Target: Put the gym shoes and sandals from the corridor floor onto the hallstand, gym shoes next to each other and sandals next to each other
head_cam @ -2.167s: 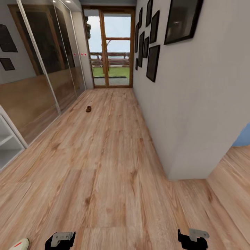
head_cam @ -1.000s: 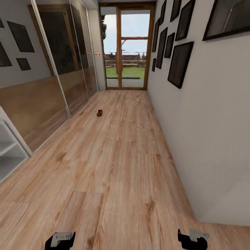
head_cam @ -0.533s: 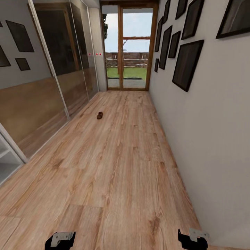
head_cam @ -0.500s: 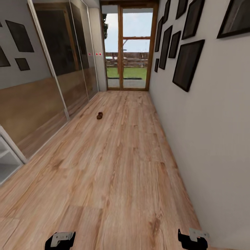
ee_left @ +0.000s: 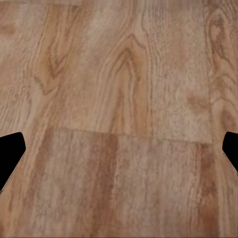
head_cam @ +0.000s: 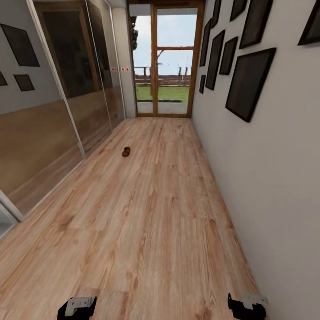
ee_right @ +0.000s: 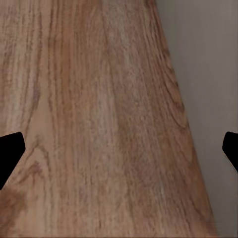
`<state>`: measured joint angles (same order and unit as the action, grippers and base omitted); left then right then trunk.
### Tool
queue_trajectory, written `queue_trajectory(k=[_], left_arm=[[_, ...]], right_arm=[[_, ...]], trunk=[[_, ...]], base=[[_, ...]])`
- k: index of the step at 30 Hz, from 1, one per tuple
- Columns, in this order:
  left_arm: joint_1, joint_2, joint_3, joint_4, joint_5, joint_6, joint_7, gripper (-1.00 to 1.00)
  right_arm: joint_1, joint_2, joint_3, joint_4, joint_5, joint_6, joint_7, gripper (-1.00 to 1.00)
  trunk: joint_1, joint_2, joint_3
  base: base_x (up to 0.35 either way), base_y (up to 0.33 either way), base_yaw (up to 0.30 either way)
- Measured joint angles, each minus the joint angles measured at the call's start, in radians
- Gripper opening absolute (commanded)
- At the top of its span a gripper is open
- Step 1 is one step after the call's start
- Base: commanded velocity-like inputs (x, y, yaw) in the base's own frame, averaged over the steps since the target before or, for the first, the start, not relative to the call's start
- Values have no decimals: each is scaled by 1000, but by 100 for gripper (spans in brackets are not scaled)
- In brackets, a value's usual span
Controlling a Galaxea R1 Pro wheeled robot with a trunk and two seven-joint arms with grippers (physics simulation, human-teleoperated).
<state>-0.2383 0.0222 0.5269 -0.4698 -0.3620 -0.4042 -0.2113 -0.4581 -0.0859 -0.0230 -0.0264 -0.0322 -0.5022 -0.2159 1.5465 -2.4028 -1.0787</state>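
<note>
- One sandal (head_cam: pixel 126 152) lies on the corridor floor (head_cam: pixel 151 213) far ahead, at 11 o'clock.
- Left gripper (ee_left: pixel 119 148) and right gripper (ee_right: pixel 119 148) both spread apart, empty.
- Risk: right gripper scraping the wall (head_cam: pixel 275 178) close beside it while driving.

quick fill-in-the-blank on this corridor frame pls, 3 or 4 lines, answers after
1. The brown sandal lies on the wood ____.
2. Both the left gripper and the right gripper have their jaws ____.
3. Dark picture frames hang on the wall on the robot's ____ side.
4. The corridor ends at a glass ____.

Answers: floor; open; right; door
</note>
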Motion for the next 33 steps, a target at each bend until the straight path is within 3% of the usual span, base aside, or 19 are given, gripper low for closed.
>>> queue_trajectory(k=[33], left_arm=[[0, 0, 0, 0, 0, 0, 0, 100]], right_arm=[[0, 0, 0, 0, 0, 0, 2, 100]], trunk=[[0, 0, 0]], base=[[339, 0, 0]])
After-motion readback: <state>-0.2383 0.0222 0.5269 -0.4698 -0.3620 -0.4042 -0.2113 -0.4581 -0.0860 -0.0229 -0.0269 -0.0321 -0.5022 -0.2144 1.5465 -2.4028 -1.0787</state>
